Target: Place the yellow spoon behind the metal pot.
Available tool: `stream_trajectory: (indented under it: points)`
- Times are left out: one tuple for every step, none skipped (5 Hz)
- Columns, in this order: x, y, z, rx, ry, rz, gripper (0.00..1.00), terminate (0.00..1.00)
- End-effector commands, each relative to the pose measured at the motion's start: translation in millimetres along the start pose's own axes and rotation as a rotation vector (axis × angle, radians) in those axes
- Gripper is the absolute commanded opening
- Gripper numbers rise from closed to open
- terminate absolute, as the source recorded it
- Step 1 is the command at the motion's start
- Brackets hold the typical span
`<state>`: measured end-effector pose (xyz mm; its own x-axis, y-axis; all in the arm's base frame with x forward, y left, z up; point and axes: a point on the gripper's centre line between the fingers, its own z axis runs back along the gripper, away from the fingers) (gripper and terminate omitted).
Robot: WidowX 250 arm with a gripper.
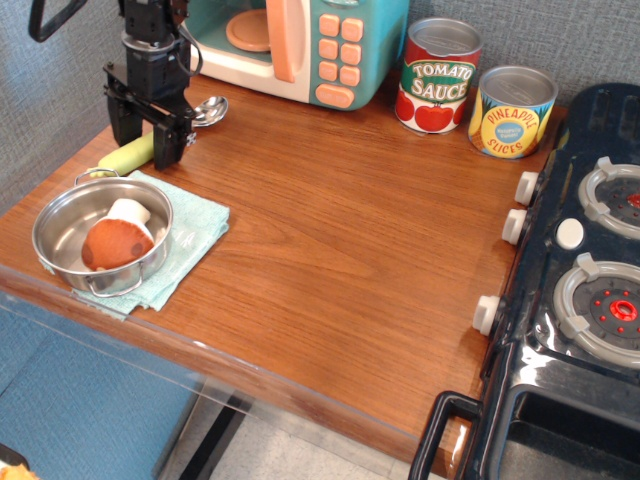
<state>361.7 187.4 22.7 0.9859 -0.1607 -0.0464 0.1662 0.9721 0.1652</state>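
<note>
The yellow spoon [128, 155] lies on the wooden table just behind the metal pot [48, 222], its pale handle toward the left edge and its shiny bowl [211, 108] pointing toward the toy microwave. My gripper [146, 148] stands upright over the spoon's middle, with its two black fingers [169, 145] spread apart on either side of the handle and not pressing it. The pot sits at the front left on a teal cloth [195, 235] and holds a brown and white toy [115, 240].
A teal toy microwave [300, 45] stands at the back. A tomato sauce can [438, 78] and a pineapple can [511, 112] stand at the back right. A black toy stove [580, 280] fills the right side. The table's left edge is close to the spoon.
</note>
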Motion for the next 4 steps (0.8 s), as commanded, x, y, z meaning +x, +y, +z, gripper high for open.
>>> stream_trajectory:
  points:
    - [-25.2, 14.9, 84.7, 0.014, -0.196, 0.058, 1.00, 0.00]
    - [-28.3, 15.5, 90.7, -0.010, -0.201, 0.050, 1.00, 0.00]
    - [-28.3, 15.5, 90.7, -0.010, -0.201, 0.050, 1.00, 0.00]
    - [-28.3, 15.5, 90.7, -0.010, -0.201, 0.050, 1.00, 1.00]
